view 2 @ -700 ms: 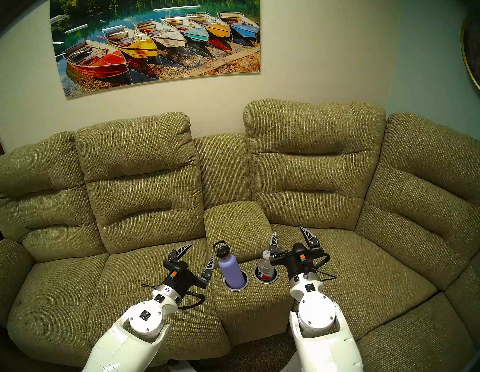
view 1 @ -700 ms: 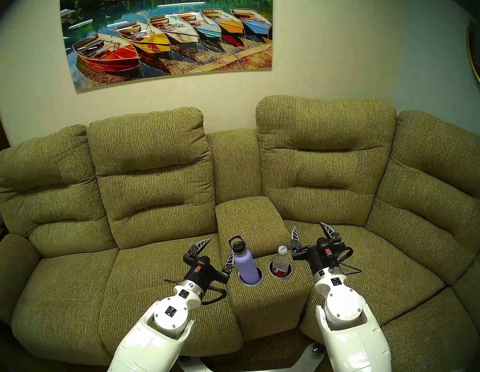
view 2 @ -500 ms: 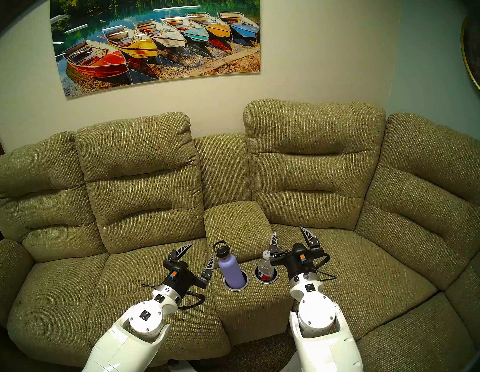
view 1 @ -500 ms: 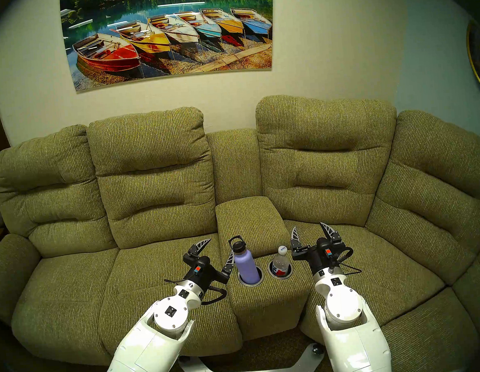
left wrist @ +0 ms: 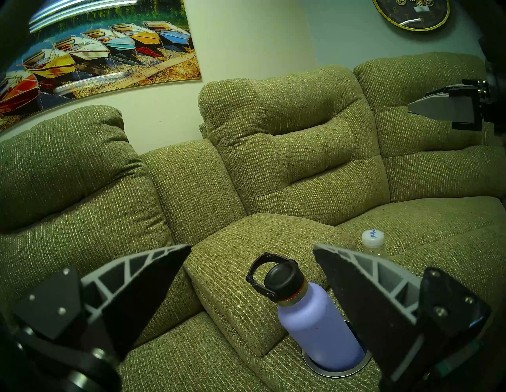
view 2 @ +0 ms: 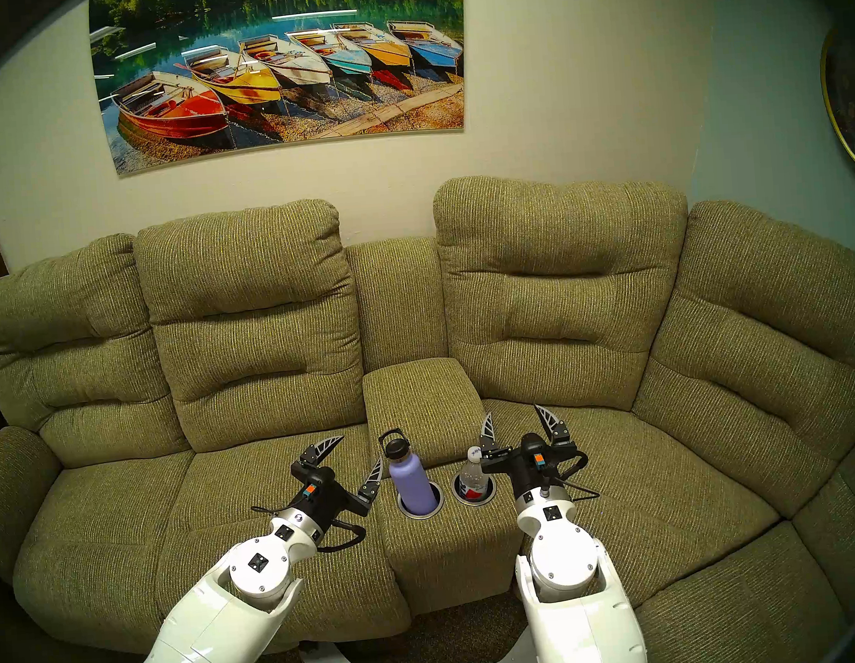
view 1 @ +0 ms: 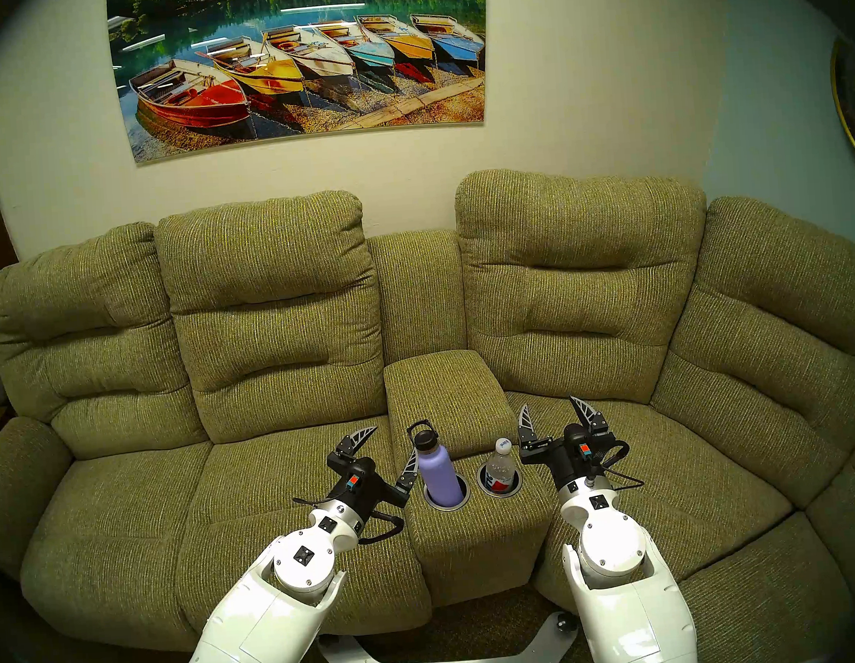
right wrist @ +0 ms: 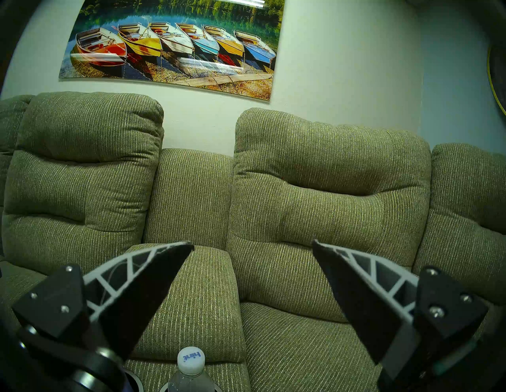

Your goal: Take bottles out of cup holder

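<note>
Sofa [view 1: 272,304] in olive-green ribbed fabric fills the head views from edge to edge, its seat cushions bare on both sides of the middle console [view 1: 475,532]. The console stands between the two arms, with a padded armrest [view 1: 445,393] behind its flat front part. In that front part sits the cup holder [view 1: 500,493], two silver-rimmed wells side by side. The flask [view 1: 438,474], lavender with a black looped cap, stands tilted a little in the left well; the smaller clear bottle [view 1: 499,467] with its white cap stands in the right well. Both reach above their rims, with open air over the caps.

The left gripper [view 1: 390,445] hangs level over the left seat, jaws spread wide and empty, the nearer finger just beside the flask's shoulder; whether it touches cannot be told. The right gripper [view 1: 552,413] hangs over the right seat beside the console's edge, jaws likewise spread wide and holding nothing, well clear of the bottle.

The left wrist view adds the flask [left wrist: 317,325] between its fingers [left wrist: 364,295], the bottle's cap [left wrist: 372,238] behind, and a wall clock [left wrist: 410,13]. The right wrist view catches only the bottle's top [right wrist: 190,361] at its lower edge, below the jaws.
</note>
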{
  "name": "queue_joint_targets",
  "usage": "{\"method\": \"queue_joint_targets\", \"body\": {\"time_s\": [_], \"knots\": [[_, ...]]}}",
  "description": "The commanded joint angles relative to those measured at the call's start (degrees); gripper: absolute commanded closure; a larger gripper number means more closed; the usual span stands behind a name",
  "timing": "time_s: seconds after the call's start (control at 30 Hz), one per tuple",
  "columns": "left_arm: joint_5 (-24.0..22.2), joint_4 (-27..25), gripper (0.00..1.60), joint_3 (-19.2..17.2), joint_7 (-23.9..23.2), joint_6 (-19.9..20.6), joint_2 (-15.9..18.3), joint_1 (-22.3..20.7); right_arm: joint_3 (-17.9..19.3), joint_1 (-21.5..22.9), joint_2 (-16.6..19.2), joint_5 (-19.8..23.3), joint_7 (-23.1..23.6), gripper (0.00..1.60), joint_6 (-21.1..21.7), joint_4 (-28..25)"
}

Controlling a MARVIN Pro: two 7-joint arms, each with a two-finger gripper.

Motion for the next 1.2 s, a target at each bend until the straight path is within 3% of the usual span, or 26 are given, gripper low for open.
{"method": "queue_joint_targets", "body": {"time_s": [0.0,0.47,1.17], "knots": [[-1.1,-5.9,0.00,-1.4,-2.1,-1.4,3.4,1.7,0.0,0.2,0.1,0.0,0.0,0.00,-0.1,-1.0],[-3.1,-12.0,0.00,-4.5,-7.1,0.9,9.1,5.8,0.0,0.2,0.1,0.0,0.1,0.00,-0.1,-1.0],[-3.8,-12.1,0.00,-6.2,-8.2,1.4,9.8,7.2,-0.1,0.2,0.1,0.0,0.1,0.00,-0.1,-1.0]]}}
